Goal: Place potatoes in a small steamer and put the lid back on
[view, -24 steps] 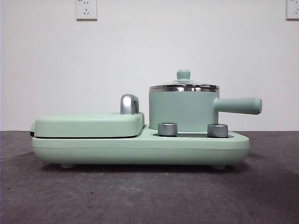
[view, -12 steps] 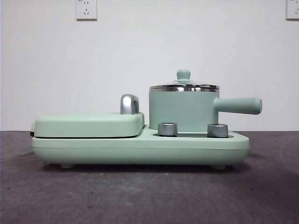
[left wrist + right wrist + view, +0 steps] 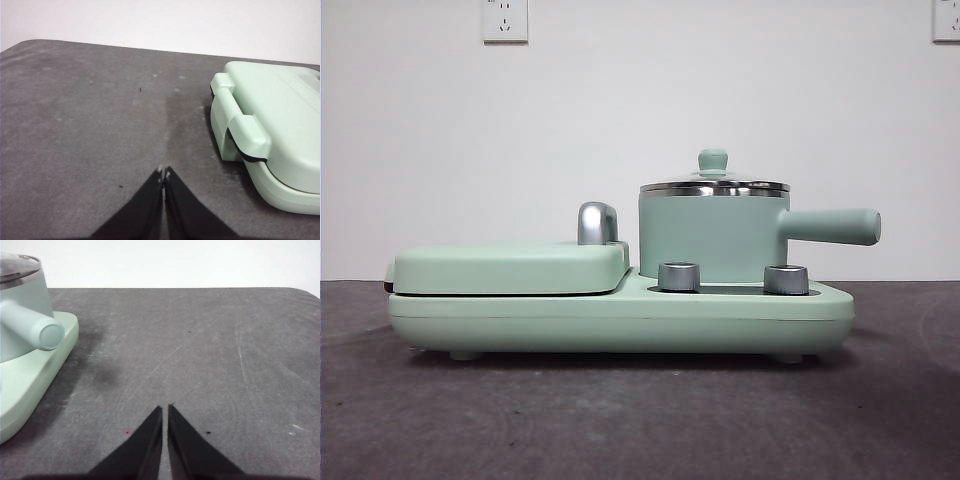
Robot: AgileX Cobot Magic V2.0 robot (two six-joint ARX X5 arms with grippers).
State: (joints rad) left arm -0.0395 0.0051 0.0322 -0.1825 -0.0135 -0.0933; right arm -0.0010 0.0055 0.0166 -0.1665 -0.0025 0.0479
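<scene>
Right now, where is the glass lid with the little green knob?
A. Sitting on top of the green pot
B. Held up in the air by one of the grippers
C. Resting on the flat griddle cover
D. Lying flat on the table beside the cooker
A. The front view shows the lid seated on the rim of the pot, knob up, with no gripper anywhere near it.

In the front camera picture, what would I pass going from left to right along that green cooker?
Griddle lid → chrome handle → left dial → lid knob on the steamer → right dial → steamer's side handle.
</scene>
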